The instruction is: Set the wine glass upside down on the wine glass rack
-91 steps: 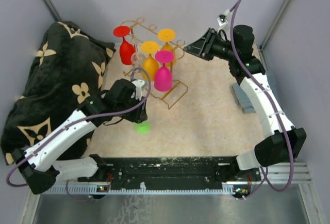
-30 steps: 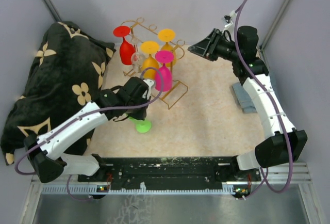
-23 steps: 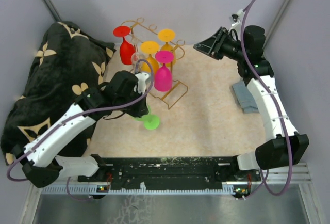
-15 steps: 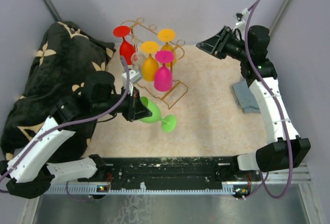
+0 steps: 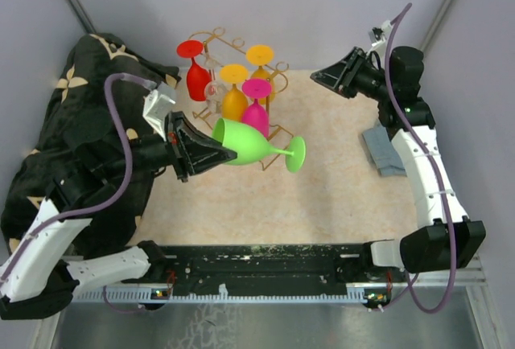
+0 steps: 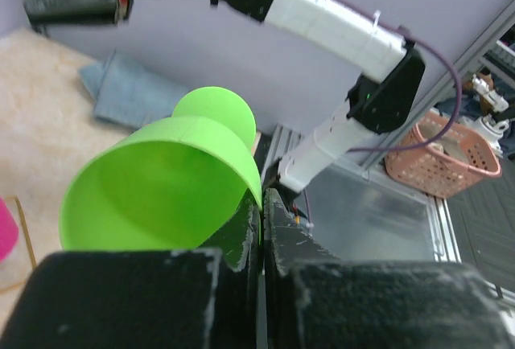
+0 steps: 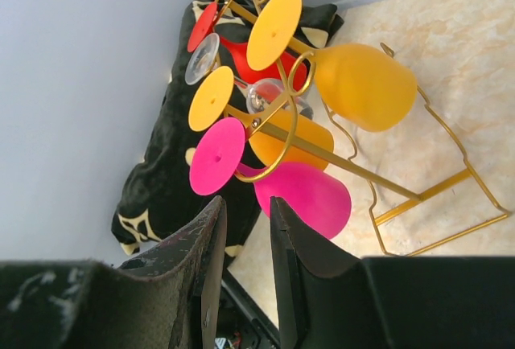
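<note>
A green wine glass (image 5: pixel 245 144) hangs on its side in the air in front of the rack, its foot (image 5: pixel 296 154) pointing right. My left gripper (image 5: pixel 219 154) is shut on the rim of its bowl. In the left wrist view the jaws (image 6: pixel 263 204) pinch the thin green wall (image 6: pixel 161 180). The gold wire wine glass rack (image 5: pixel 276 133) stands behind, holding upside-down red (image 5: pixel 197 81), orange (image 5: pixel 235 101), pink (image 5: pixel 256 117) and clear (image 5: pixel 212 92) glasses. My right gripper (image 5: pixel 318 75) hovers to the rack's right, open with nothing between its fingers (image 7: pixel 245 204), facing the rack (image 7: pixel 418 196).
A black blanket with cream flowers (image 5: pixel 88 108) is heaped along the left side. A folded blue-grey cloth (image 5: pixel 382 152) lies by the right arm. Grey walls close in the back and sides. A pink basket (image 6: pixel 438 156) sits beyond the table's near edge.
My left arm has lifted the green glass off the mat and tipped it onto its side, foot swinging right toward the rack. My right arm has drifted slightly right.
</note>
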